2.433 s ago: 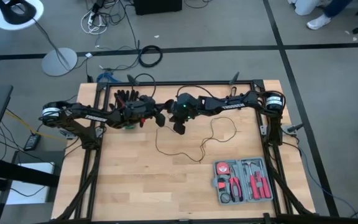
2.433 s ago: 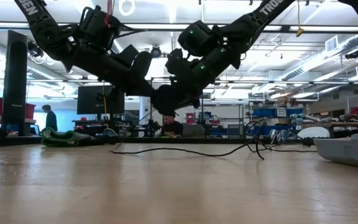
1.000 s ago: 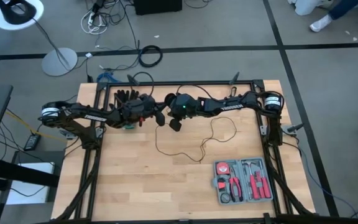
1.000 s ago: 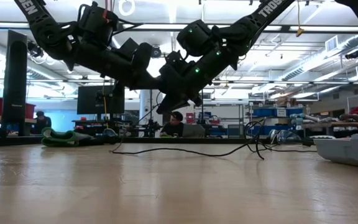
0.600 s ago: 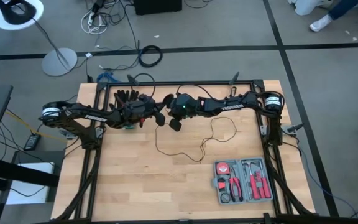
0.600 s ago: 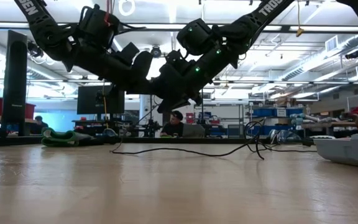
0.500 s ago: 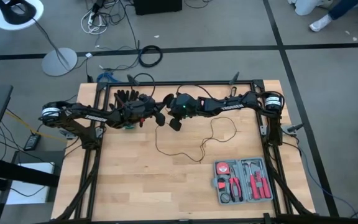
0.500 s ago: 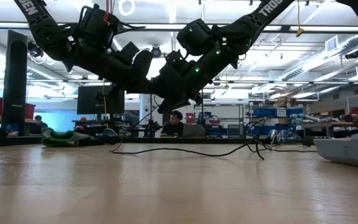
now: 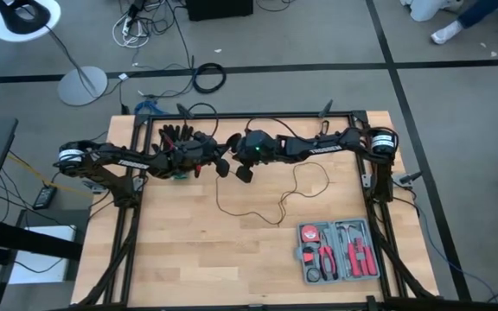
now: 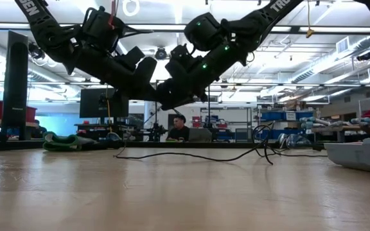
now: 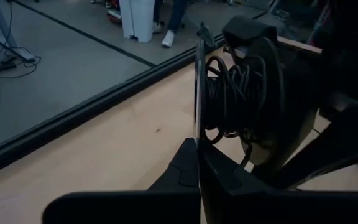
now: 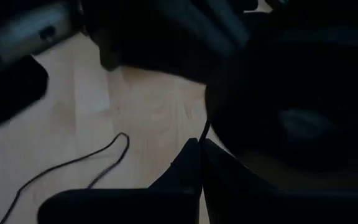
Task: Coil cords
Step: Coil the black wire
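While both arms hang together over the far edge of the table point(image 9: 180, 259), the right gripper point(image 9: 242, 175) has tipped a little higher than a moment ago, lifting the wire with it. The left gripper point(image 9: 221, 168) stays almost touching it, pinched tight on the disc point(image 11: 199, 93) by its thin rim, with several dark turns of wire point(image 11: 232, 93) bunched beside that rim. The right gripper's fingers are closed too, a strand of wire running between them. I judge another turn is being laid on. The rest of the wire point(image 9: 271, 200), thin and slack, wanders loosely across the boards between the grippers and the tool case point(image 9: 338, 251).
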